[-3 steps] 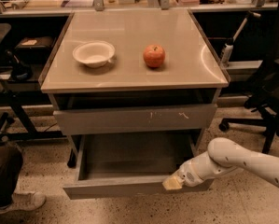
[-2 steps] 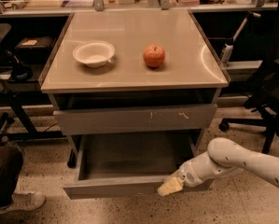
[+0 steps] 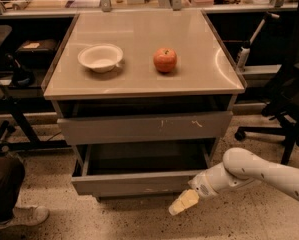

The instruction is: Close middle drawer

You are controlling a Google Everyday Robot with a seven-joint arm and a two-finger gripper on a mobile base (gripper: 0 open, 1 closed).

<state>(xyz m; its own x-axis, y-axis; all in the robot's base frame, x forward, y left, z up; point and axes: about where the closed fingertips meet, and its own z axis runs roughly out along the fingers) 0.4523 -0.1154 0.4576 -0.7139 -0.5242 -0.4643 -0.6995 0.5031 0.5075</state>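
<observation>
The middle drawer (image 3: pixel 134 183) of the grey cabinet stands partly open, its plain grey front panel pulled out past the drawer above and its bare tray (image 3: pixel 144 160) showing in shadow. My gripper (image 3: pixel 184 202), with pale fingertips apart, hangs at the end of the white arm (image 3: pixel 249 171). It is just below and in front of the right part of the drawer's front panel, near the floor. It holds nothing.
The taller scratched drawer front (image 3: pixel 144 126) sits above. A white bowl (image 3: pixel 100 57) and a red apple (image 3: pixel 165 60) rest on the cabinet top (image 3: pixel 139 81). An office chair (image 3: pixel 289 104) stands at right; a person's shoe (image 3: pixel 24 215) at lower left.
The middle drawer has slid partway in; less of its tray shows. My gripper has barely moved, now below the front panel's lower edge.
</observation>
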